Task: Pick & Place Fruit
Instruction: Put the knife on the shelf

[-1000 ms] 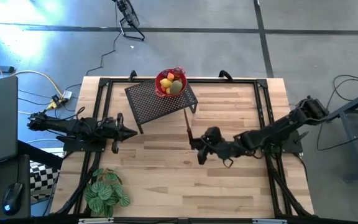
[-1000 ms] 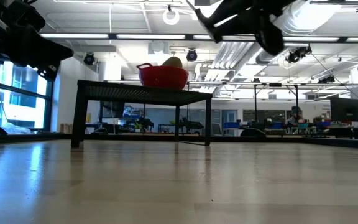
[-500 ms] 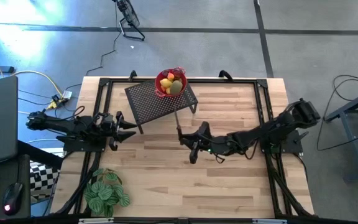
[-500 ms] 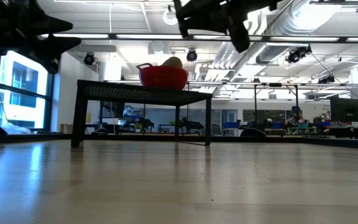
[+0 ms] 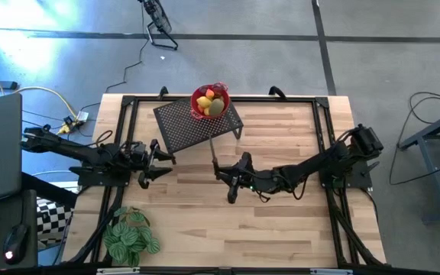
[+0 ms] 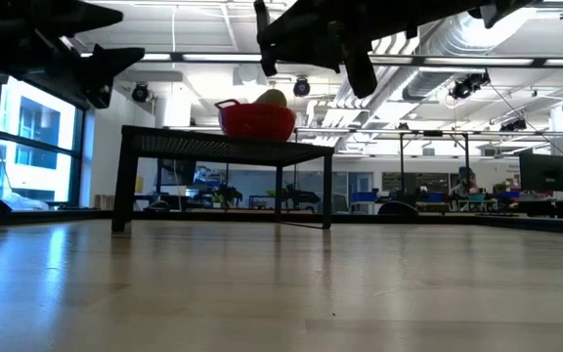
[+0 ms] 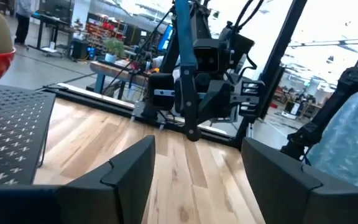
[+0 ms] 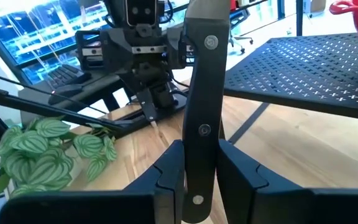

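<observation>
The fruit (image 5: pixel 209 102), yellow and green pieces, lies in a red bowl (image 5: pixel 198 111) on a small black perforated table (image 5: pixel 193 126) at the far middle. My left gripper (image 5: pixel 166 162) hovers open just left of that table, its fingers wide apart in the left wrist view (image 7: pixel 194 180) with nothing between them. My right gripper (image 5: pixel 228 177) is over the table's middle, shut on a long black flat tool (image 8: pixel 202 93). Its thin end (image 5: pixel 214 149) points toward the perforated table. My right gripper pinches the tool's wide flat part (image 8: pixel 197 177) between its two fingers. The fingers come about level from the table's right and lie across the tool. The tool is lifted clear of the tabletop, running from near to far.
A green leafy plant (image 5: pixel 131 237) stands at the near left corner. Black frame rails (image 5: pixel 323 130) run along the tabletop's left, right and far edges. Bare wood (image 5: pixel 228 229) stretches across the near half.
My left gripper has opened and edged toward the perforated table. My right gripper has carried the tool toward the table's left and rolled, so the tool's thin end now sits at the perforated table's near edge.
</observation>
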